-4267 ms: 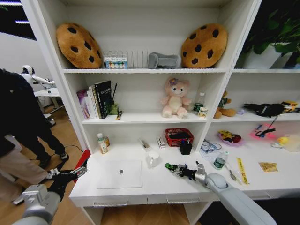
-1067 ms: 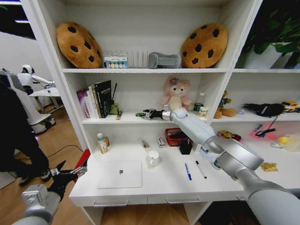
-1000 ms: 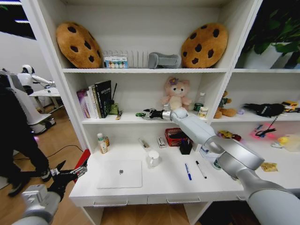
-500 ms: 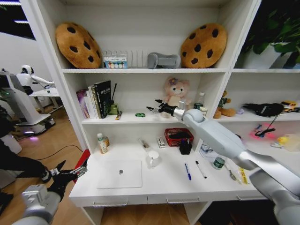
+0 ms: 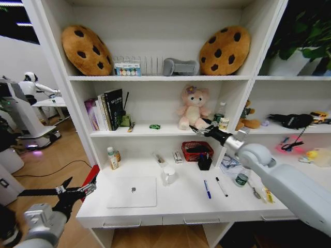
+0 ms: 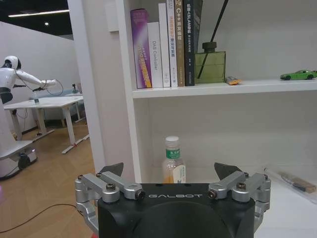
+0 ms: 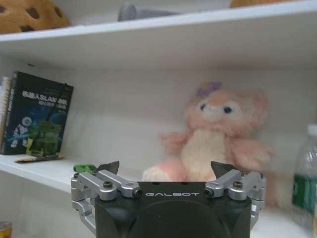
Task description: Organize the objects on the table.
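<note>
Your right gripper [image 5: 198,129] is wide open and empty; the plush bear [image 5: 192,107] sits just behind, the green toy car [image 5: 154,126] beside.

Table [image 5: 181,204] smooth white; laptop [image 5: 132,191] matt silver; bear [image 5: 192,107] plush.

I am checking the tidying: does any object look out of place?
Two thin pens, blue and black, lie loose on the long white desk. The tiny green toy car sits tidily on the middle shelf.

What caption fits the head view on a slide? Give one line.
Right gripper, fingers open, hangs beside the pink plush bear; green toy car sits on the shelf.
</note>
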Available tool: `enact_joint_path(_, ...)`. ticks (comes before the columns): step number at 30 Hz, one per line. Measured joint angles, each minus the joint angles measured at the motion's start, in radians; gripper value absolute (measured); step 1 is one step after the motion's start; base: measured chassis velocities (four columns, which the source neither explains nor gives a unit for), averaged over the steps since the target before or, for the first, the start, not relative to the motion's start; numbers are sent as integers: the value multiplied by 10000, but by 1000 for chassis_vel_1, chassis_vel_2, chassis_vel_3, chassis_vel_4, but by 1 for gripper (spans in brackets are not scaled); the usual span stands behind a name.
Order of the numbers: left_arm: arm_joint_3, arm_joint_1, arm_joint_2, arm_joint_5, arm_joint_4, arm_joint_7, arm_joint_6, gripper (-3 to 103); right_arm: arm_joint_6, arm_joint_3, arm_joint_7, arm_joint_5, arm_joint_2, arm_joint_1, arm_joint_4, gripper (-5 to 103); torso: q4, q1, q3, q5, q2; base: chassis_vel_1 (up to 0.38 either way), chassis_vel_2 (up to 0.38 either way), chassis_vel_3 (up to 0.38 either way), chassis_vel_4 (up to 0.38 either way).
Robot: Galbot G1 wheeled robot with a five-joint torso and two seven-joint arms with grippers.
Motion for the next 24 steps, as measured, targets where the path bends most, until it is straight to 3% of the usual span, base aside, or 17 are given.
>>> enact_joint_path(2,0,0,0,0,0,0,0,100,-174,191,604,19,276,-447,458,100,8,1,3,5,-1,0,0,0,0)
enact_joint_path(6,0,0,0,0,0,0,0,100,-285,695,976,18,445,-952,903,100,12,1,2,-3,-1,0,0,0,0)
enact_joint_path(10,0,0,0,0,0,-1,0,100,-445,1897,1584,-184,762,-2227,1513,100,5,2,2,0,-1,0,0,0,0)
enact_joint_path(16,-1,0,0,0,0,0,0,100,-480,3148,1750,-548,1366,-3895,2042,100,6,2,2,1,-1,0,0,0,0)
enact_joint_path(20,0,0,0,-1,0,1,0,100,-313,4903,1726,-1743,2592,-6127,2869,100,6,2,2,0,-1,0,0,0,0)
enact_joint_path(22,0,0,0,0,0,1,0,100,-269,5146,1728,-1916,2823,-6537,3019,100,5,2,1,-1,-1,0,0,0,0)
enact_joint_path(24,0,0,1,-1,0,1,0,100,4,5579,1693,-2706,3591,-7726,3403,100,3,1,2,-1,0,0,0,0,0)
